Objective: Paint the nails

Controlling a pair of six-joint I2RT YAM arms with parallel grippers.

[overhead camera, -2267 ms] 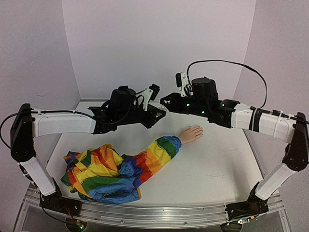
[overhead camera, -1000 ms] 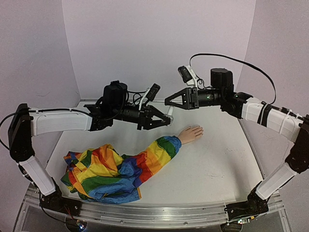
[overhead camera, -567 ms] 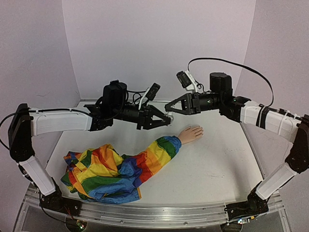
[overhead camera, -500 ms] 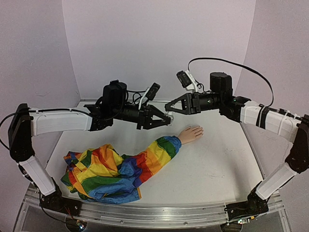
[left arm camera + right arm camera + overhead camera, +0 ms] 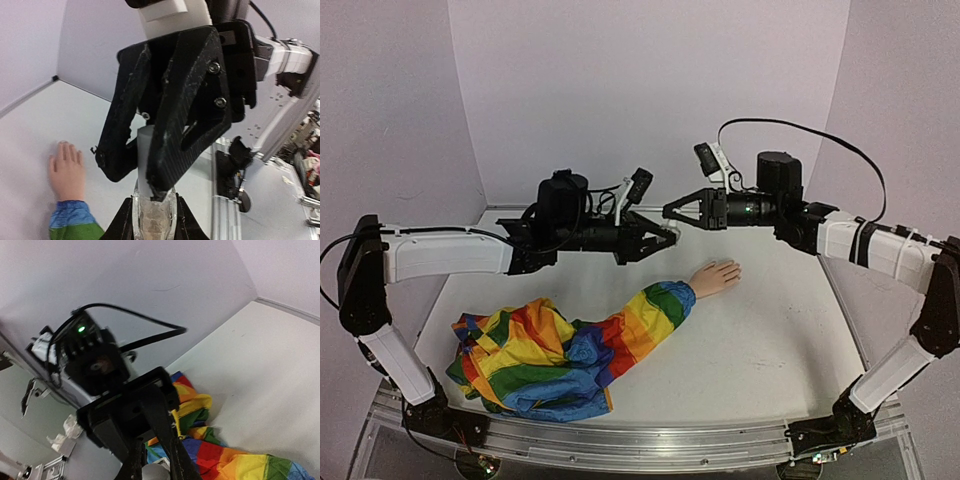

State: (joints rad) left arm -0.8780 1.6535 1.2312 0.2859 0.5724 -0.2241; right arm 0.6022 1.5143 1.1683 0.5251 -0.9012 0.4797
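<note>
A small clear bottle (image 5: 153,220) with a white cap (image 5: 142,150) is held upright in my left gripper (image 5: 152,227), which is shut on it above the table's back middle (image 5: 670,237). My right gripper (image 5: 667,212) meets it from the right, and its black fingers (image 5: 170,125) are closed around the cap. In the right wrist view the cap (image 5: 156,474) sits between that gripper's fingers (image 5: 175,452). The pale mannequin hand (image 5: 717,275) lies palm down, below and right of both grippers, ending the rainbow sleeve (image 5: 650,315). Its nails (image 5: 65,149) are too small to make out.
The rest of the rainbow garment (image 5: 520,360) lies bunched at the front left. The white table (image 5: 770,350) has purple walls at the back and sides. A metal rail (image 5: 640,445) runs along the near edge.
My right gripper, a second ago already at the bottle's cap, has stayed there. Both grippers now sit slightly higher, joined at the bottle. The hand and sleeve have not moved.
</note>
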